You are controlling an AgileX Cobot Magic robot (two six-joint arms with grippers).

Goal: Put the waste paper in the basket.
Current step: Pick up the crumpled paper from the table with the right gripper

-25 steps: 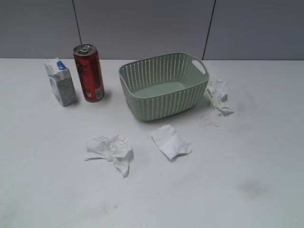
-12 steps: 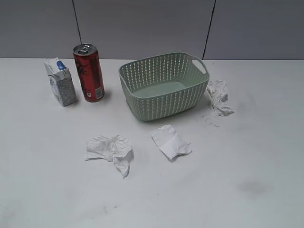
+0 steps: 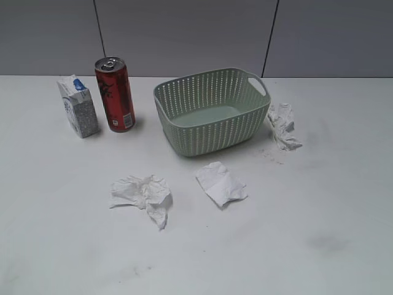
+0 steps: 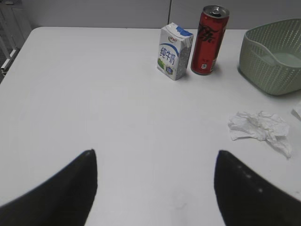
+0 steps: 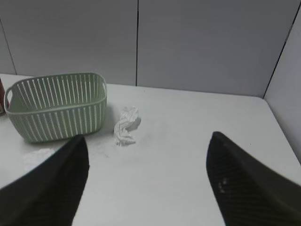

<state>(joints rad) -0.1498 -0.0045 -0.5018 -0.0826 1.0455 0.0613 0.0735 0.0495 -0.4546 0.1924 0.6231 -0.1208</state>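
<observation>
The exterior view looks down at a slant on the table, while each wrist view looks low and forward between its wide-apart fingers (image 4: 61, 188), all three sharing the basket (image 3: 212, 110).

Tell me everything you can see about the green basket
The basket is pale sage-green, looks like plastic, rounded-rectangular, with walls perforated in a weave-like pattern and an oval handle cut-out at its end. It stands upright and empty on the white table, right of the red can. One crumpled paper lies by its right end; whether they touch is unclear.
</observation>
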